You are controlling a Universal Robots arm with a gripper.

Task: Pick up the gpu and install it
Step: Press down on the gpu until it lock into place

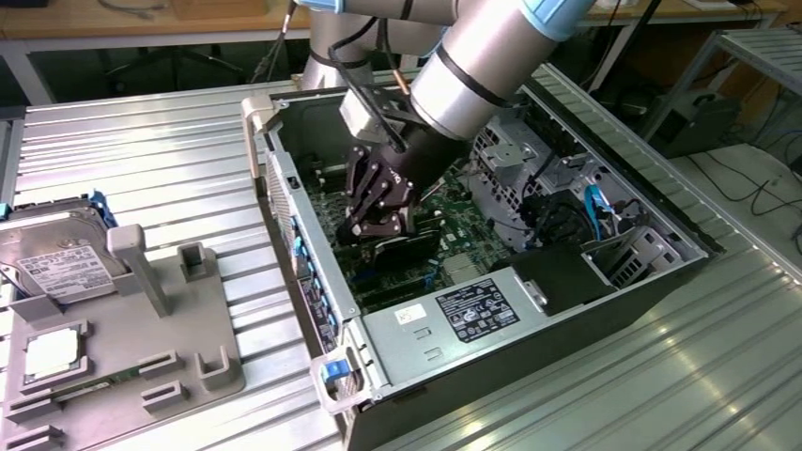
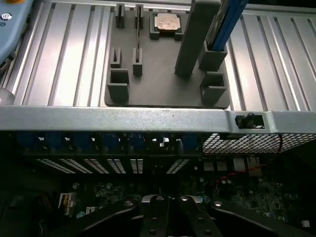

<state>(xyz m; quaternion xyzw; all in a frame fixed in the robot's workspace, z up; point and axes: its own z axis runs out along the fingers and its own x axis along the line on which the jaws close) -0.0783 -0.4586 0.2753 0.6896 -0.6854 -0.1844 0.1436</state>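
The arm reaches down into the open computer case [image 1: 501, 310], which lies on its side on the ribbed metal table [image 1: 150, 160]. The gripper [image 1: 379, 225] sits low inside the case, over the green motherboard [image 1: 476, 221] and close to the rear wall with the expansion slots. Just beneath its black fingers [image 1: 371, 193], a dark card, the gpu [image 1: 408, 249], stands on edge against the board; the fingertips come down onto its upper edge and seem closed together there, though where finger meets card is too dark to read with certainty. In the wrist view the fingers [image 2: 163, 217] lie drawn in close to one another, with barely a gap between them, pointing toward the slotted rear panel [image 2: 108, 165] and the blue slot clips [image 2: 94, 143]. Beyond the case's rim [image 2: 148, 118], the grey parts holder [image 2: 163, 84] rests on the table, with a square processor chip [image 2: 167, 22] seated in one of its pockets. In the exterior view that holder [image 1: 138, 348] lies at the exterior view's left, well apart from the case, with a silver hard drive [image 1: 51, 254] propped at its far end. The power supply [image 1: 483, 310], with its white label, fills the near corner of the case.
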